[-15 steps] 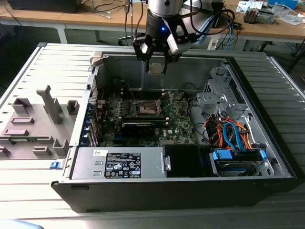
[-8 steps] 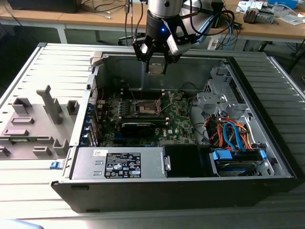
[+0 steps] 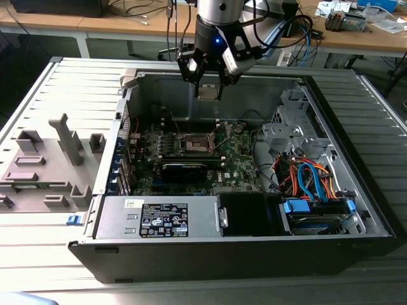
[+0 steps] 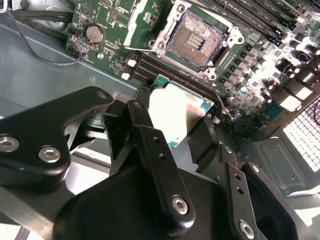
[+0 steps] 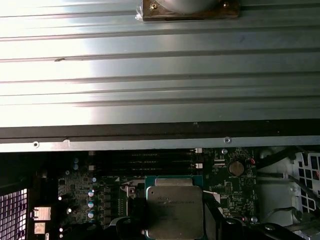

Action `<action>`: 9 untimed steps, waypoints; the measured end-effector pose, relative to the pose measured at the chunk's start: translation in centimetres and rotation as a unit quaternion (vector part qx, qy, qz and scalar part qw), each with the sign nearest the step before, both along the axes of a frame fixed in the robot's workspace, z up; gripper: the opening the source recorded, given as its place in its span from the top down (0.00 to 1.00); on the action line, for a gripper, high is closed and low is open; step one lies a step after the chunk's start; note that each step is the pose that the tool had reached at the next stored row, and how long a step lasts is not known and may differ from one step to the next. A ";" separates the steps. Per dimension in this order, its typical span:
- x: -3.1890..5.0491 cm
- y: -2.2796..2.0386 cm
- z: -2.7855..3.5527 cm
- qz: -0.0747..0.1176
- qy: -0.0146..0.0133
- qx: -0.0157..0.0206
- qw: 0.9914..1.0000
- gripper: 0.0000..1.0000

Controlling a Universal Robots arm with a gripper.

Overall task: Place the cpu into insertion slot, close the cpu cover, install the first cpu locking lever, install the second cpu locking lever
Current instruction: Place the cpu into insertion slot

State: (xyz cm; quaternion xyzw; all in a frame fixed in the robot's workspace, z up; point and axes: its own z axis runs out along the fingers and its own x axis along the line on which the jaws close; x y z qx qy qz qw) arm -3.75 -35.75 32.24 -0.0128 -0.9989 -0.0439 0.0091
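Note:
My gripper (image 3: 208,89) hangs over the back of the open computer case and is shut on the cpu (image 3: 208,89), a flat square chip with a silvery top. In both wrist views the black fingers (image 4: 145,117) clamp two opposite edges of the cpu (image 4: 177,112) (image 5: 174,210). The insertion slot (image 3: 196,145) lies below and nearer the front on the green board, its brownish contact field (image 4: 196,42) uncovered inside a silver rim. A silver plate that looks like the cpu cover (image 4: 141,21) stands tilted up at one side of the slot.
A long black card (image 3: 184,170) lies just in front of the slot. The power supply (image 3: 159,219) sits at the case front, and a drive bay with blue and orange cables (image 3: 315,184) is at the exterior view's right. A grey fixture (image 3: 44,165) rests outside on the left.

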 end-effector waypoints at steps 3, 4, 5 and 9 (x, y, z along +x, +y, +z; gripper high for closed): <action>0.00 -0.01 -0.06 0.000 0.000 0.000 1.000 0.45; 0.00 -0.02 -0.09 0.000 0.000 0.000 1.000 0.45; 0.00 -0.03 -0.11 0.000 0.000 0.000 1.000 0.45; 0.00 -0.05 -0.21 0.000 0.000 0.000 1.000 0.45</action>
